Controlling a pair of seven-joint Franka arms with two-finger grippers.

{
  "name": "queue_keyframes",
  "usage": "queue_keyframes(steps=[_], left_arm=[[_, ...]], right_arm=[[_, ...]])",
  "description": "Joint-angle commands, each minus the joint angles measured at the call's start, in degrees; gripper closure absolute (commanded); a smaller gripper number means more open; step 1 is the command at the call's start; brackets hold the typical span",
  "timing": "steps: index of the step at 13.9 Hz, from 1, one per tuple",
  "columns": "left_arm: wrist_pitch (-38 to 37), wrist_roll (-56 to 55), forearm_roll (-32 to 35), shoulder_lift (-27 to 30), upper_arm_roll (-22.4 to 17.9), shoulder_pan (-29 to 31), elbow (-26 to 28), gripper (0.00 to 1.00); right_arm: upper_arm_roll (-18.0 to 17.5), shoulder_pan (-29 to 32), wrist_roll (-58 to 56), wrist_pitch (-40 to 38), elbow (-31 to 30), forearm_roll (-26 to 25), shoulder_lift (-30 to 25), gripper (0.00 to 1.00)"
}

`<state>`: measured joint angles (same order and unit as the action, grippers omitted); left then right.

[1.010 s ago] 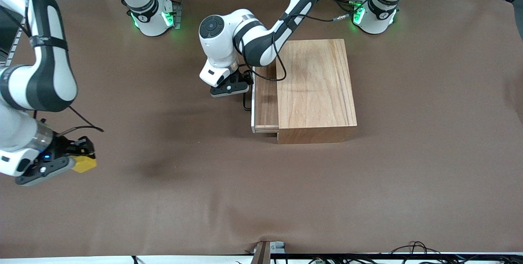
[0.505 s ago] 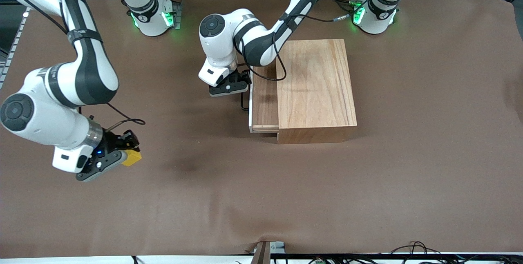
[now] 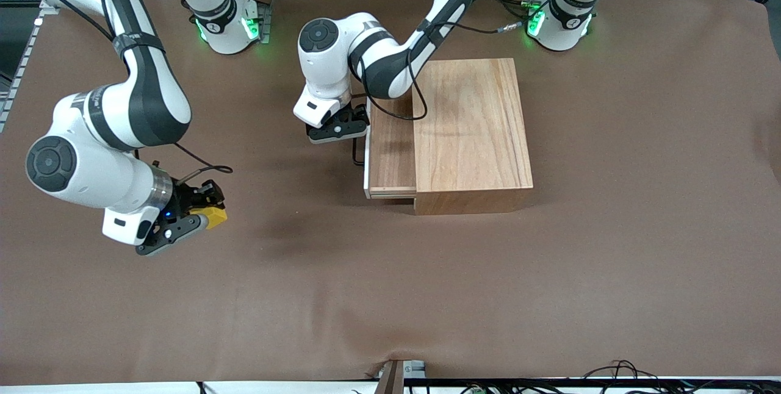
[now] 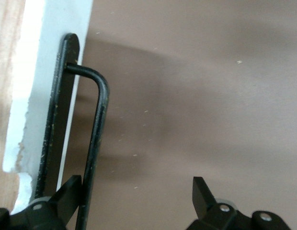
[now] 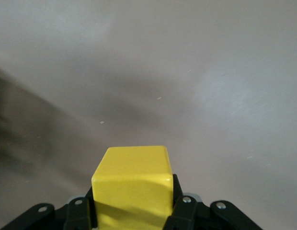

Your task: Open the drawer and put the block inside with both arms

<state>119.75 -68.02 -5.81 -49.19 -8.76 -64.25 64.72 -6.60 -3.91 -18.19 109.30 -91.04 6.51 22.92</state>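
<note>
Two white arms work at a brown-covered surface (image 3: pixel 390 296) that carries one light-wood cabinet (image 3: pixel 470 132) with one drawer (image 3: pixel 390 147) and one yellow block (image 3: pixel 213 217). The drawer stands partly pulled out of the cabinet toward the right arm's end of the surface, its white front panel (image 4: pixel 40 86) and single black bar handle (image 4: pixel 96 143) facing that way.

The left hand (image 3: pixel 343 128) sits at the handle, in front of the drawer. In the left wrist view its two fingers (image 4: pixel 67 199) are spread wide, one of them just beside the bar and apparently touching it, though the contact is hard to confirm from this angle; the other finger is well apart over bare brown cover.

The right hand (image 3: pixel 194 218) is up over the cover toward the right arm's end, well apart from the cabinet. It pinches the block (image 5: pixel 131 184) between its two fingers, the cube's top and one face showing clear of the black fingertips (image 5: pixel 179 211) in the right wrist view.
</note>
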Motion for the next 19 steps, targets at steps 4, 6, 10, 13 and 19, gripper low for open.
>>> queue_keyframes(steps=[4, 6, 10, 13, 19], left_arm=[[7.4, -1.7, -3.0, -3.3, 1.1, -0.2, -1.9, 0.00], [7.3, -1.9, -3.0, -3.2, 1.2, -0.2, -1.9, 0.00], [7.3, -3.4, -2.9, -2.5, 1.4, -0.3, -1.9, 0.00], [5.9, -3.3, -2.5, 0.1, 0.7, -0.4, -1.7, 0.00], [-4.2, -2.6, 4.6, 8.3, 0.4, -0.2, -0.9, 0.00]], right_arm=[[-0.1, 0.1, 0.3, 1.3, -8.3, 2.4, -6.0, 1.00], [-0.1, 0.1, 0.9, 1.2, -9.1, 2.6, -6.4, 1.00], [-0.1, -0.4, 8.1, 1.3, -12.4, 6.2, -8.3, 1.00], [0.0, -3.5, 15.4, 1.4, -14.1, 6.2, -10.4, 1.00], [0.0, -4.8, 17.7, 1.2, -14.3, 6.2, -11.0, 1.00]])
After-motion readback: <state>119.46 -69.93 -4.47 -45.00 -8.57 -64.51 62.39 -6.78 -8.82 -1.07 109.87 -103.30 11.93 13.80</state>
